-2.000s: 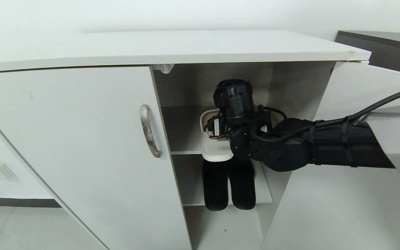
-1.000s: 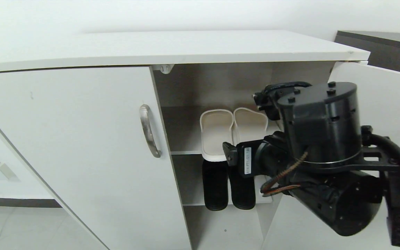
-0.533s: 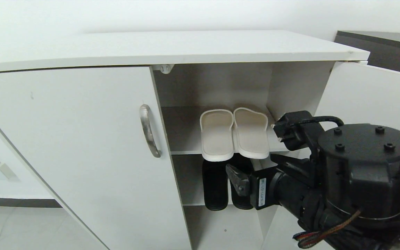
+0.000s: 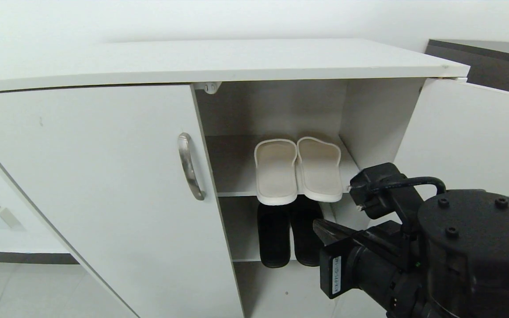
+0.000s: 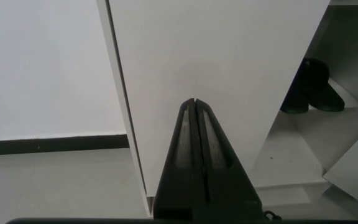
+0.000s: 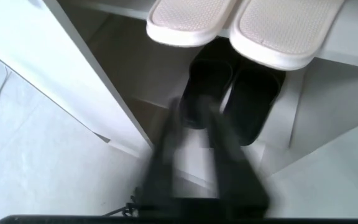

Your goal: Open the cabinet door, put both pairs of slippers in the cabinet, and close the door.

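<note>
One change: right claw [image 6: 196, 109] backed out of cabinet [image 4: 237, 57], nearly shut, empty; white slippers [image 4: 298, 170] shelved above black slippers [image 4: 290, 234].

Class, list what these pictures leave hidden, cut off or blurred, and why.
Black slippers: head view, far ends under the upper shelf; one partly behind the right hand.
Right hand: right wrist view, smeared by motion blur.
Open door: head view, lower part behind the right arm, cut by the edge.

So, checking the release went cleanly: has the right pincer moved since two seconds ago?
Yes. The right pincer has drawn back out of the cabinet, toward the camera, leaving the white slippers on the upper shelf.
</note>
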